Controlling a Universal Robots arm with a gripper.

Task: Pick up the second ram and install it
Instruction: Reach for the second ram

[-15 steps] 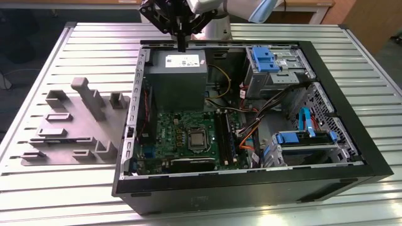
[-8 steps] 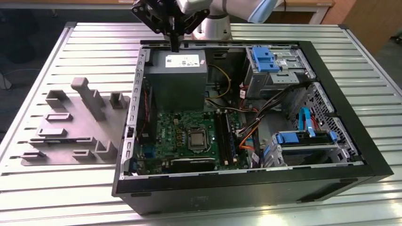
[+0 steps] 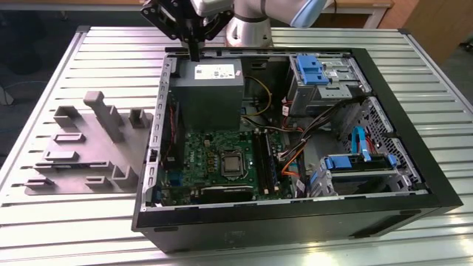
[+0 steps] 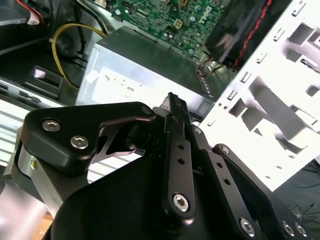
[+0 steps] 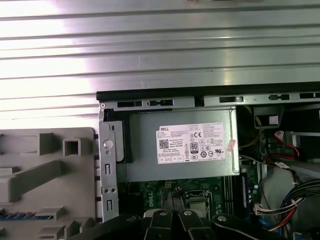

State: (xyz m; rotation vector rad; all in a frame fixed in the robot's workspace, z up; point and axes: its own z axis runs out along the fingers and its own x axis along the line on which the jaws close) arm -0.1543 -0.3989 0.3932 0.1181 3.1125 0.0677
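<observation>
An open black case (image 3: 281,224) lies on its side on the slatted metal table (image 3: 74,233). Inside, a grey power supply (image 3: 207,97) fills the corner at the far left of the exterior view. On the power supply's nearer side in that view sits the green motherboard (image 3: 203,152), with a square processor socket (image 3: 235,164) and long black slots (image 3: 264,160) beside the socket. To the exterior view's right of the power supply stand metal drive cages (image 3: 355,111) with blue plastic latches (image 3: 310,69). Bundles of cables (image 3: 296,147) run between the cages and the board, and a yellow cable (image 4: 65,35) loops just beside the power supply.

The power supply carries a white label (image 5: 192,144) with a square code, a row of marks and lines of small print.

Outside the case, to the exterior view's left of the power supply, a grey moulded holder (image 3: 81,160) rests on the table. The ram (image 5: 25,216), a blue stick with dark chips, stands on edge in one of the holder's slots, well apart from the tool.

The arm (image 3: 247,25) rises beyond the case's far wall. It points the tool (image 3: 194,55) straight down over the far edge of the power supply. The black fingers (image 4: 175,120) are pressed together with nothing between them.
</observation>
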